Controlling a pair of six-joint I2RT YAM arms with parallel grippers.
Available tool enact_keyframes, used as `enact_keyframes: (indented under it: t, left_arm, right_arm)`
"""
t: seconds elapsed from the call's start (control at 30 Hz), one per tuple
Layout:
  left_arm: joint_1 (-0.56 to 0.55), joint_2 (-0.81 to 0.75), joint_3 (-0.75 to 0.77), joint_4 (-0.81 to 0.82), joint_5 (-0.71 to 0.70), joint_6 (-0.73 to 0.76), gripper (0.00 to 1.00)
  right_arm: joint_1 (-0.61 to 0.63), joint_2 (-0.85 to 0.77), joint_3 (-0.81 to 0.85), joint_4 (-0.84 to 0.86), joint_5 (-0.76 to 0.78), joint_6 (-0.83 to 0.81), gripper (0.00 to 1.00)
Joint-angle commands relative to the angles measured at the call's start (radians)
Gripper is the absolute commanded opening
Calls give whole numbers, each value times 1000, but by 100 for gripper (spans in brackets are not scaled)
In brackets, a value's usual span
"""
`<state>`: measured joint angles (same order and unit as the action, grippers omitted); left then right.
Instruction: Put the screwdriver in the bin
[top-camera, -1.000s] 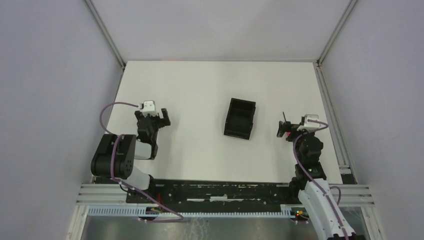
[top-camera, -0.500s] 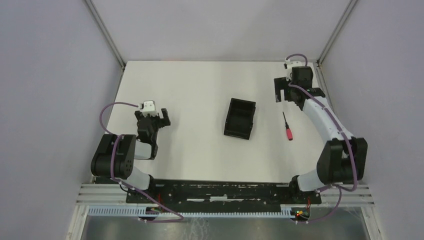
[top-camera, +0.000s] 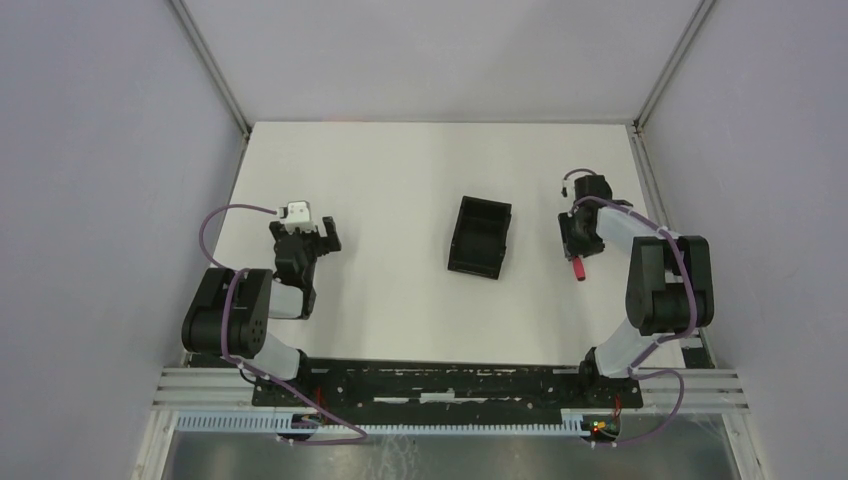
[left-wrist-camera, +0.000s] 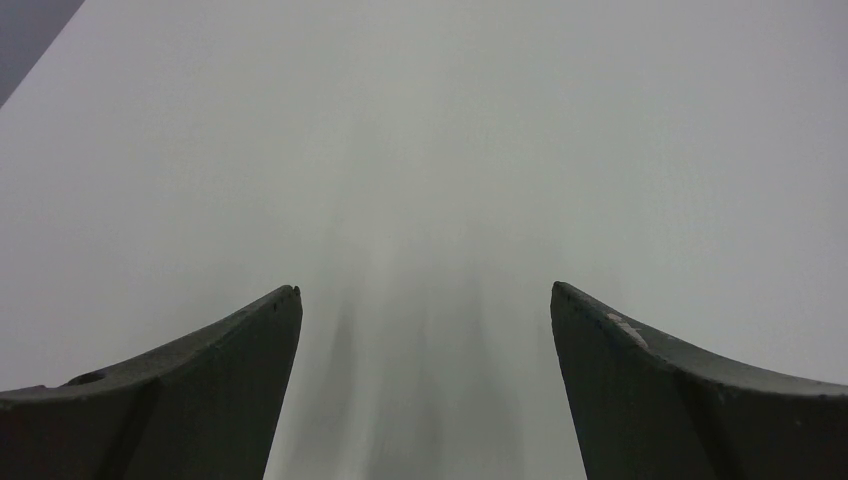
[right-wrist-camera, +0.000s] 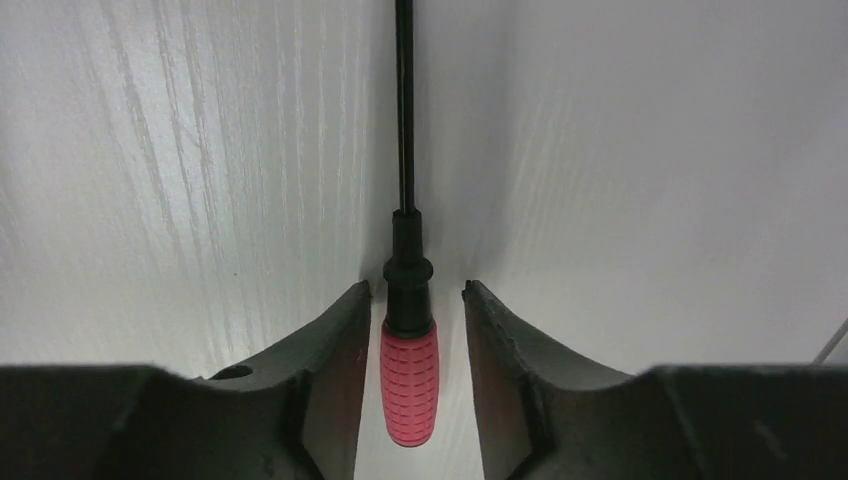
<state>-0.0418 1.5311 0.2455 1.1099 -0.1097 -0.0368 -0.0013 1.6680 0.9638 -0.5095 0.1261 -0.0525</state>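
Note:
The screwdriver (top-camera: 578, 270) lies on the white table to the right of the bin, red handle nearest the arms. In the right wrist view its red handle (right-wrist-camera: 409, 380) sits between my right gripper's fingers (right-wrist-camera: 335, 340) and the dark shaft points away. My right gripper (top-camera: 577, 243) is down over it, jaws narrowed round the handle. A slim gap still shows on each side, so it stands open. The black bin (top-camera: 455, 240) sits mid-table, nothing visible in it. My left gripper (top-camera: 318, 235) rests at the left, open (left-wrist-camera: 425, 290) over bare table.
A metal frame rail (top-camera: 660, 215) runs along the table's right edge, close to the right arm. Grey walls enclose the table on three sides. The left arm's base (top-camera: 230, 315) sits at the near left.
The right gripper has come from the far right corner down over the screwdriver, and its jaws have narrowed round the handle. Screwdriver, bin and left arm have not moved.

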Motion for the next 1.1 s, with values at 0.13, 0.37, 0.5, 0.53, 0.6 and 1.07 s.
enact_keyframes:
  t: [0.13,0.37,0.5,0.53,0.6,1.07]
  left_arm:
    - [-4,4,5,51,-2,17,100]
    - [-3,4,5,52,-3,16,100]
    - [-3,5,5,52,-3,16,100]
    - [-3,4,5,52,-2,16,100]
    - [-3,4,5,53,-2,17,100]
    - [-3,4,5,51,-2,17,100]
  right_arm:
    - [-31,50,106,-112,13,-57,0]
    - [-31,27,484,-485,-20,1,0]
    - [-29,-17,551,-554,-80,65,0]
    - [-29,-38,543,-532,-102,89,0]
    - [-21,-97,493,-457,-179,148,0]
    - [485,-217,167,163,-244,302,0]
